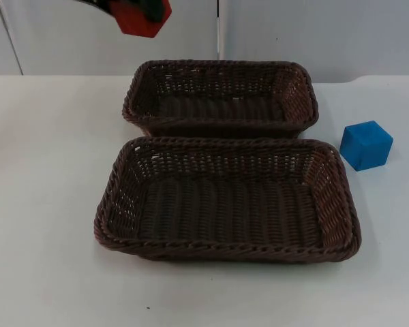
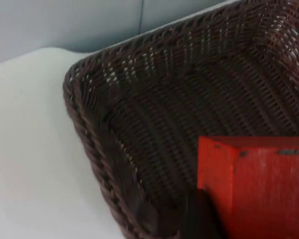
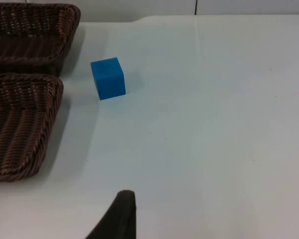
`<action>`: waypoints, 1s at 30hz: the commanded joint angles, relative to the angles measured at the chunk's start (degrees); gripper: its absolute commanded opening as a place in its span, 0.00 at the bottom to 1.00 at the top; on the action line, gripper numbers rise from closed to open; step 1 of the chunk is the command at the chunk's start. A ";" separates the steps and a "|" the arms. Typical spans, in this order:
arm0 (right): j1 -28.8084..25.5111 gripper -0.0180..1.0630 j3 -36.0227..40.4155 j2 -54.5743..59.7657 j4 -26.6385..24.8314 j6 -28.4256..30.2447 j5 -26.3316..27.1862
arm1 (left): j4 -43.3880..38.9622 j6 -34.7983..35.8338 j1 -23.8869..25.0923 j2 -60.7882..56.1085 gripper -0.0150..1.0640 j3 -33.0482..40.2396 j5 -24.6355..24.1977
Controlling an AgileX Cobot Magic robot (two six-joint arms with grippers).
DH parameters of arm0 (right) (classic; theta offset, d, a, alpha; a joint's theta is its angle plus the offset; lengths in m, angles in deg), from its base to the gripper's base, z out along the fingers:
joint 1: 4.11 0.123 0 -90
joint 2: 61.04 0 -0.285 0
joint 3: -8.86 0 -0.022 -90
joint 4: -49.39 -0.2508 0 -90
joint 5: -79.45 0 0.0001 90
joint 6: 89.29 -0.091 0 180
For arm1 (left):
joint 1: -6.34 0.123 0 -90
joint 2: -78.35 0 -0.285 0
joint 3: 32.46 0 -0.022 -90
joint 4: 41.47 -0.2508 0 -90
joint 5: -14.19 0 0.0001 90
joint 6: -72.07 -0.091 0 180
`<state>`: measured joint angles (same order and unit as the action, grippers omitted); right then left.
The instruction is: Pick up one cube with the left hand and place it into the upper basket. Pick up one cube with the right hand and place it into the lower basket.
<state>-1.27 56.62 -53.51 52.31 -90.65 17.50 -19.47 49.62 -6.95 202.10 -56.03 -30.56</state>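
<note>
My left gripper [image 1: 142, 8] is shut on a red cube [image 1: 140, 19] and holds it in the air above and behind the left end of the upper basket [image 1: 221, 65]. In the left wrist view the red cube [image 2: 261, 191] hangs over the upper basket's [image 2: 84, 124] woven inside. Just in front stands the larger lower basket [image 1: 225, 142], with nothing in it. A blue cube [image 1: 366, 144] rests on the table right of both baskets. My right gripper [image 3: 120, 214] waits well back from the blue cube [image 3: 108, 78], high over the table.
The white table [image 1: 48, 204] stretches left, right and in front of the baskets. The grey partition wall [image 1: 313, 34] rises just behind the upper basket. The two baskets nearly touch along their long sides.
</note>
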 commanded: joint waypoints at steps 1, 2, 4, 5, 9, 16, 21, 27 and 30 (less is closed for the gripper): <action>-0.39 0.99 -0.06 0.25 -0.06 0.59 0.16 | -0.31 0.71 -0.35 1.88 0.01 -3.28 -1.13; -0.39 0.99 -0.06 0.25 -0.06 0.59 0.16 | -0.31 0.86 -0.35 2.86 0.01 -4.65 -1.27; -0.39 0.99 -0.06 0.25 -0.06 0.59 0.16 | -0.31 1.27 -0.35 4.50 0.01 -6.83 -1.39; -0.39 0.99 -0.06 0.25 -0.06 0.59 0.16 | -0.31 1.56 -0.35 5.39 0.01 -7.95 -1.39; -0.39 0.99 -0.06 0.25 -0.06 0.59 0.16 | -0.11 1.74 -0.35 7.72 0.01 -10.59 -1.22; -0.39 0.99 -0.06 0.25 -0.06 0.59 0.16 | -0.09 1.74 -1.51 11.86 0.01 -13.14 4.17; -0.39 0.99 -0.06 0.25 -0.06 0.59 0.16 | 1.26 1.62 -2.66 14.32 0.01 -13.14 7.35; -0.39 0.99 -0.06 0.25 -0.06 0.59 0.16 | 3.91 -0.01 -4.02 17.90 0.01 -13.14 10.94; -0.39 0.99 -0.06 0.25 -0.06 0.58 0.16 | 4.56 -0.28 -4.60 19.32 0.01 -13.22 12.50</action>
<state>-1.27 56.62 -53.51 52.31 -90.65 17.50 -16.20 49.60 -11.12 221.32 -68.70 -19.58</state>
